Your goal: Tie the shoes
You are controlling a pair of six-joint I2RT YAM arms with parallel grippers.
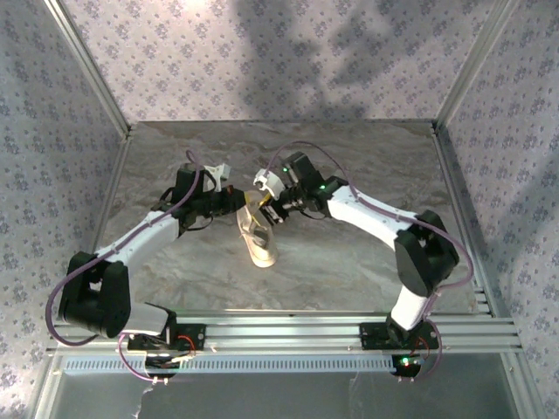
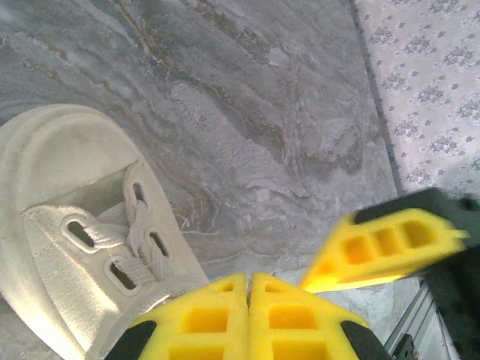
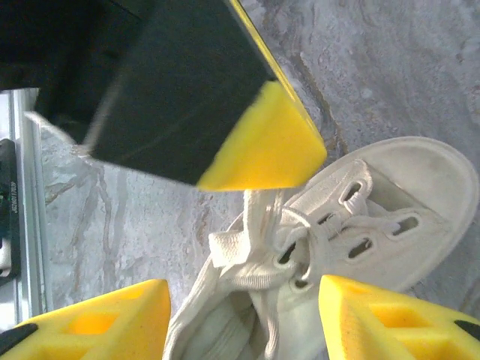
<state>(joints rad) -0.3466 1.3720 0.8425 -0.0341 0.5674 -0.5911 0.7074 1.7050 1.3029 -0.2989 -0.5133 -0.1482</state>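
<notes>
Top external view: the cream-white sneaker [image 1: 259,244] lies on the marbled grey table [image 1: 367,262], toe away from the arm bases. Both arms reach in and meet over its toe end.
Sneaker position: near the middle of the table, resting on its sole.
Left pincer [image 1: 231,202]: just left of the sneaker's toe end, clenched. The left wrist view shows its two yellow fingers [image 2: 202,319] pressed flat together with no gap.
Laces [image 3: 259,247]: in the right wrist view they bunch loosely over the sneaker's tongue. A strand climbs from that bunch straight into the left pincer's yellow tip and looks pinched there.
Right pincer [image 3: 247,322]: released, just right of the sneaker's toe end. Its yellow fingers stand well apart, one on each side of the sneaker's collar. Whether either one touches the sneaker cannot be told.
Pincers together: in the left wrist view one finger of the right pincer sits just beside the left pincer's closed tips, off the sneaker's side.
Sneaker upper: the toe cap [image 2: 45,150] is bare, and lace crosses the eyelets [image 2: 79,231] behind it.
</notes>
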